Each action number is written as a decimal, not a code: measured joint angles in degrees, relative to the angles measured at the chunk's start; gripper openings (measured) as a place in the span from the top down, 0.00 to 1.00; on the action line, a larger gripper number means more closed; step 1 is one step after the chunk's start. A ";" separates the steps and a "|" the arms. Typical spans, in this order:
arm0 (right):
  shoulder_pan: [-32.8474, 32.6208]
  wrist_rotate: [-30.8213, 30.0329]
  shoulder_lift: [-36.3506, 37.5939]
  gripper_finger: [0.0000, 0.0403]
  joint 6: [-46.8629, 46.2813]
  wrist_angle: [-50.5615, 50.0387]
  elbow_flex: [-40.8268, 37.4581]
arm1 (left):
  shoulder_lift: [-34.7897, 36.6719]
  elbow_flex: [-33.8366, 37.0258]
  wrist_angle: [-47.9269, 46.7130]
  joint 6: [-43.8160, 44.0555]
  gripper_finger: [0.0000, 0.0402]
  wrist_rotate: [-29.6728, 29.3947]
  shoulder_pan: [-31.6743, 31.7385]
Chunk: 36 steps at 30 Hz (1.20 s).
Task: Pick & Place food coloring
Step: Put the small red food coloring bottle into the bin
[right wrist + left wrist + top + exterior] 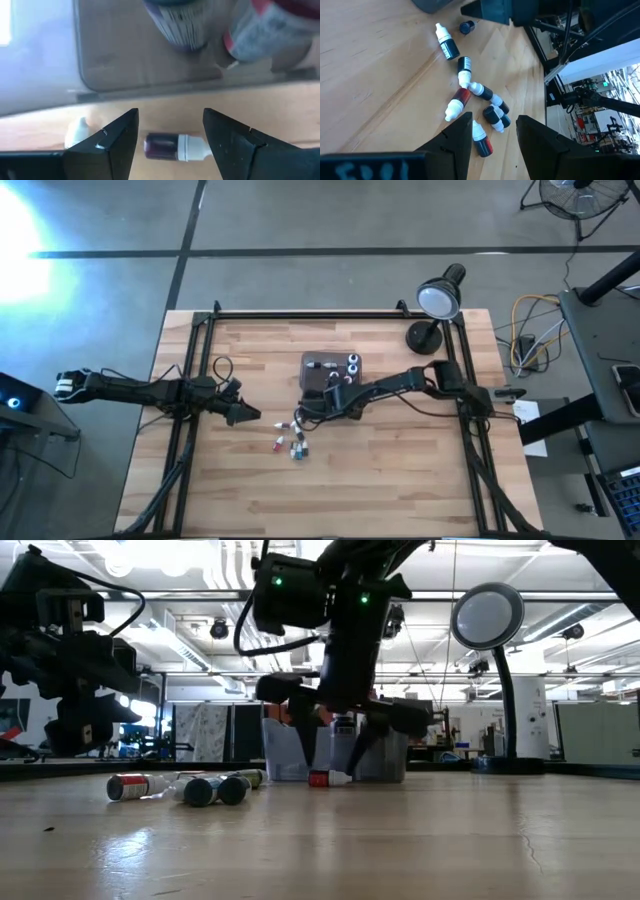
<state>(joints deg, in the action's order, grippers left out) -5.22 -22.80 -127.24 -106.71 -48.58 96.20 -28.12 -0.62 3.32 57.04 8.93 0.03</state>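
Observation:
Several food coloring bottles [470, 95] lie loose on their sides on the wooden table, near its middle [292, 438]. A few more stand in the clear grey tray [308, 362] behind them. My right gripper [170, 120] points steeply down at the tray's near wall, open. A dark bottle with a white cap [172, 147] lies on the wood between its fingertips, which do not close on it. In the low view this bottle [327, 778] shows under the gripper [335, 745]. My left gripper [495, 125] waits open, left of the loose bottles [248, 414].
A black desk lamp with a round head [438, 300] stands at the table's far right. Black frame rails [330, 313] run along the far edge and both sides. Bare wood [400, 480] lies toward the near edge.

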 joint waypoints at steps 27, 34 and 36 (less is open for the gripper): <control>-4.06 13.63 -0.25 0.47 22.08 -0.55 1.05 | 0.00 0.00 -0.98 -0.66 0.67 -0.02 -0.01; -4.32 15.86 1.29 0.47 55.03 -0.59 1.71 | 0.00 0.00 -1.06 -0.66 0.67 -0.02 0.00; -4.32 16.19 1.12 0.47 61.53 -0.70 1.57 | 0.00 0.00 -1.09 -0.66 0.67 -0.02 -0.02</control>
<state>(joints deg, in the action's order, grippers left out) -9.54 -6.61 -126.12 -45.19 -49.28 97.77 -28.12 -0.62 2.23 56.38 8.91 0.01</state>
